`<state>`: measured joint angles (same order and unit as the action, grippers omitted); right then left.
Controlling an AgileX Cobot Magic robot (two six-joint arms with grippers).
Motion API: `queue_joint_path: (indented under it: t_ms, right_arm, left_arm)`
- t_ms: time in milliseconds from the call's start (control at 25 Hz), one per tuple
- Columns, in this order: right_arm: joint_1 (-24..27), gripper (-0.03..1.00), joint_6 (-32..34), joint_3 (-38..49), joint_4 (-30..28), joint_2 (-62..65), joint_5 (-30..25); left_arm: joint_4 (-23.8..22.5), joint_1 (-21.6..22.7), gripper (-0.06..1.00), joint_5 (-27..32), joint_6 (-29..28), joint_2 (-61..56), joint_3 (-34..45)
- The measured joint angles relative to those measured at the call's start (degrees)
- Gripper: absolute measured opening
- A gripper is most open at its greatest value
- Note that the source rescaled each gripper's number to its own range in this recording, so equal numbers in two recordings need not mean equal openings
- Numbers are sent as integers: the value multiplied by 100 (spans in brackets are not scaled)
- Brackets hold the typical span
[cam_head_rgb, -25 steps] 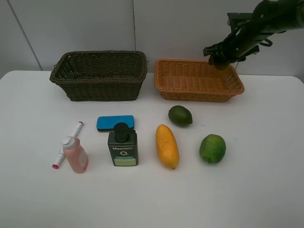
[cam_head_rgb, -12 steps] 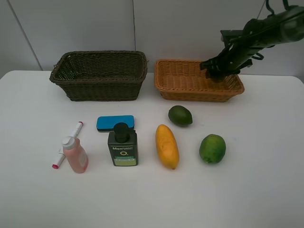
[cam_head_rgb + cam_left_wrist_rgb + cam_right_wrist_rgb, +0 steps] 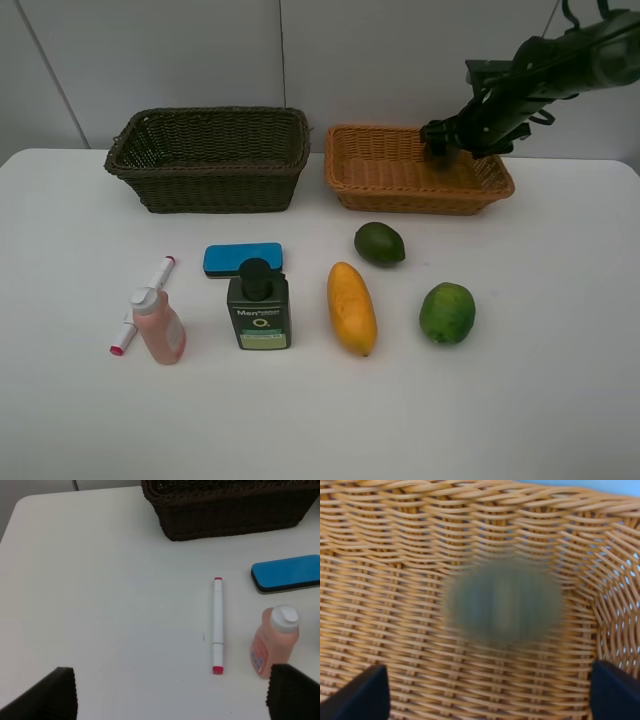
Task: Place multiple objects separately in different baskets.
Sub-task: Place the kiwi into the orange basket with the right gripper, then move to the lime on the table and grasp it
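At the upper right of the high view, the right gripper (image 3: 441,136) spreads its fingers wide over the orange-tan basket (image 3: 420,202), with the blurred kiwi (image 3: 502,602) loose. Lift straight up, clearing the rim. The left gripper (image 3: 170,695) is wide too.

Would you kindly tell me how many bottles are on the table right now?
2. The pink bottle is at the left, beside the marker; the dark green pump bottle is right of it, in front of the blue eraser. None seems hidden.
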<state>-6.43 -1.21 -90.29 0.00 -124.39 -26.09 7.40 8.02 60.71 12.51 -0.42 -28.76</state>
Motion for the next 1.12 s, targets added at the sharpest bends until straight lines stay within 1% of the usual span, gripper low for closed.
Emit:
queue_joint_path:
  t_ms: [120,280,520,720,960,1120]
  right_arm:
    - [0,96,0,0,0,0,-48]
    - [0,96,0,0,0,0,-66]
    - [-19,97,0,0,0,88,-271]
    - [-149,97,11,0,0,473,-716]
    - [-349,97,234,49,0,1033,-1604]
    - [-453,97,295,417,0,1493,-1832]
  left_arm:
    - [0,0,100,0,0,0,0]
    - [0,0,100,0,0,0,0]
    - [0,0,100,0,0,0,0]
    - [0,0,100,0,0,0,0]
    - [0,0,100,0,0,0,0]
    - [0,0,100,0,0,0,0]
